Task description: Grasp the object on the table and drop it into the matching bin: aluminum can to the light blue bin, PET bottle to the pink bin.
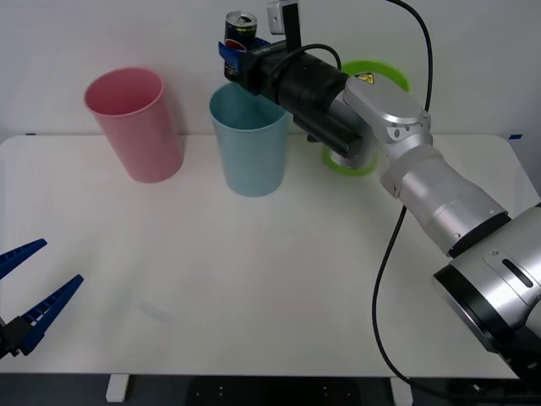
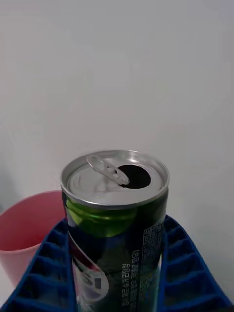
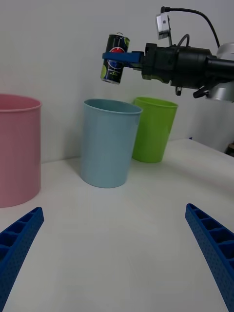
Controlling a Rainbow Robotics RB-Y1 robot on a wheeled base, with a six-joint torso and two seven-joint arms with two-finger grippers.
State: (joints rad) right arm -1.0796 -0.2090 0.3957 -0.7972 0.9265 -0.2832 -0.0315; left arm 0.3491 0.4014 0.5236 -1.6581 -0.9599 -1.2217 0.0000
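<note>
My right gripper (image 1: 237, 51) is shut on the aluminum can (image 1: 240, 32), held upright in the air above the rim of the light blue bin (image 1: 250, 144). Close up, the can (image 2: 117, 219) shows its silver top with an opened pull-tab and a dark printed side between my blue fingers (image 2: 44, 273). From the left wrist view the can (image 3: 115, 58) hangs just above the light blue bin (image 3: 108, 142). The pink bin (image 1: 137, 124) stands to the left on the white table (image 1: 254, 279). My left gripper (image 1: 30, 292) rests open at the front left.
A lime green bin (image 3: 153, 127) stands behind and to the right of the light blue one, mostly hidden behind my right arm in the front view. A black cable hangs from the right arm over the table's right part.
</note>
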